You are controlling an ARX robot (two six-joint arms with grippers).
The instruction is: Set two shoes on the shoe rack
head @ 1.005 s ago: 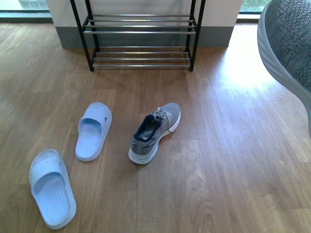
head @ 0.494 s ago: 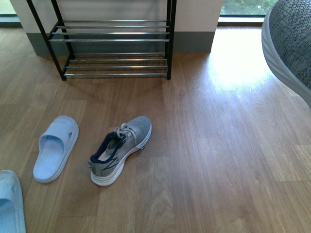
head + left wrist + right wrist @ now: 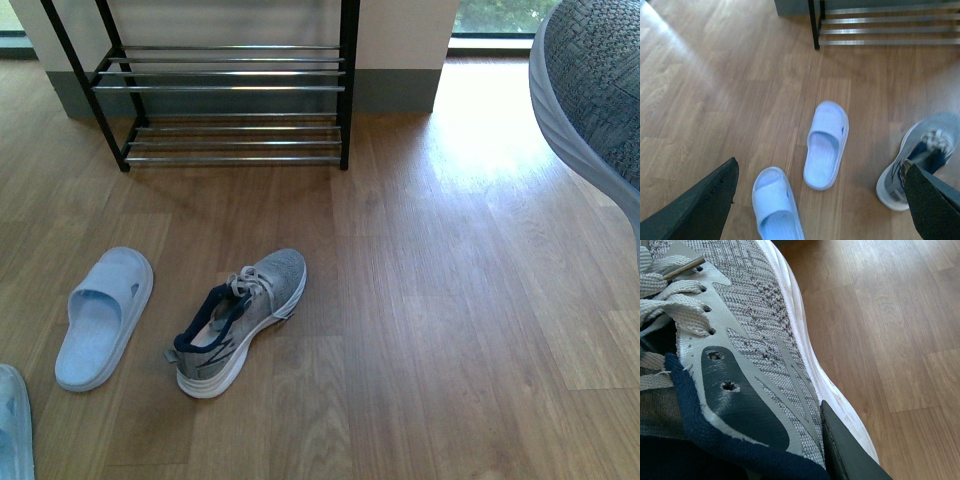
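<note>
Right fingers (image 3: 850,455) clamped on one sneaker (image 3: 760,305); left fingers (image 3: 695,210) apart, empty. I judge next: pick up the other sneaker with the left fingers

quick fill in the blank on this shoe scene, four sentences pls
1. The right end effector grips the held sneaker; the other sneaker lies on the ____.
2. The shoe rack tiers in view hold ____ shoes.
3. The slide nearest the other sneaker is pale ____.
4. The left end effector is ____ and holds nothing.

Missing words: floor; no; blue; open.
</note>
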